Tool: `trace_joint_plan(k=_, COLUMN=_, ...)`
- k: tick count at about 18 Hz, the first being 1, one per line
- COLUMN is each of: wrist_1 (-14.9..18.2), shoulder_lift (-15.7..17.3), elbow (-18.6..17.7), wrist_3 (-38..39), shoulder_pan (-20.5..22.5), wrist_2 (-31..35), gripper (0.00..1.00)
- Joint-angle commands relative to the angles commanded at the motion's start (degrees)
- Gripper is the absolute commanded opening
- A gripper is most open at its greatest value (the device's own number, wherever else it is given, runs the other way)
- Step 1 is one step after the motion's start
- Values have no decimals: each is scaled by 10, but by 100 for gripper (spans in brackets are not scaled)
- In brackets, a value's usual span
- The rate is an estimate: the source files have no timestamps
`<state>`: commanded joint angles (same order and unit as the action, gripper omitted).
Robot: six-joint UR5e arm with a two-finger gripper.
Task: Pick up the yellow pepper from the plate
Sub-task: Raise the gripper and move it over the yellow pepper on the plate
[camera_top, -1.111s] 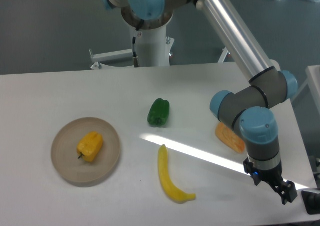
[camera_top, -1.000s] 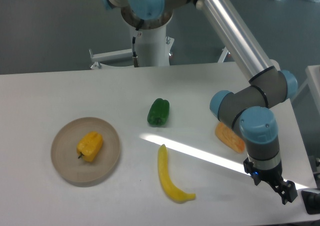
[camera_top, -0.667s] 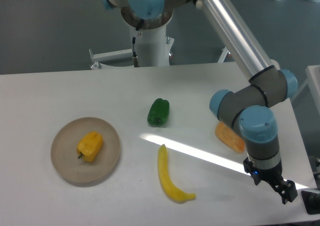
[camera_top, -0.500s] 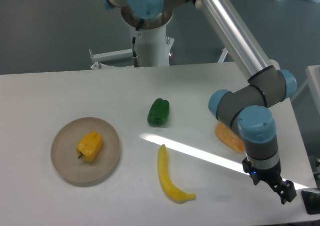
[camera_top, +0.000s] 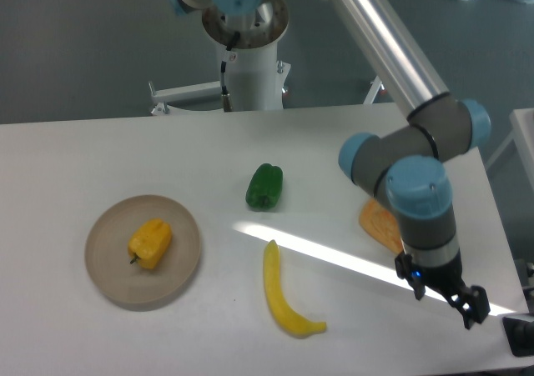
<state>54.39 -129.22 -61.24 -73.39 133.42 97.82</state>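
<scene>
The claw (camera_top: 470, 308) has crept left near the table's right edge — open and empty.

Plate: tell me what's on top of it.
The plate holds only the yellow pepper, lying left of center. The patch under the pepper is covered.

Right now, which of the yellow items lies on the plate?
The yellow pepper, small and blocky, lies on the plate. The long curved yellow item lies on the bare table.
</scene>
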Motion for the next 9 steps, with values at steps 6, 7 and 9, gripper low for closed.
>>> trace_joint_plan(k=6, wrist_1=82, shoulder_lift=105, elbow=-63, wrist_3=127, shoulder_pan=-16, wrist_2=-46, gripper=100)
trace_joint_plan(k=7, wrist_1=87, shoulder_lift=124, elbow=-78, wrist_3=154, shoulder_pan=-17, wrist_2=-62, gripper=100)
trace_joint_plan(k=9, wrist_1=91, shoulder_lift=158, elbow=-107, wrist_3=208, shoulder_pan=-29, wrist_2=-87, gripper=100)
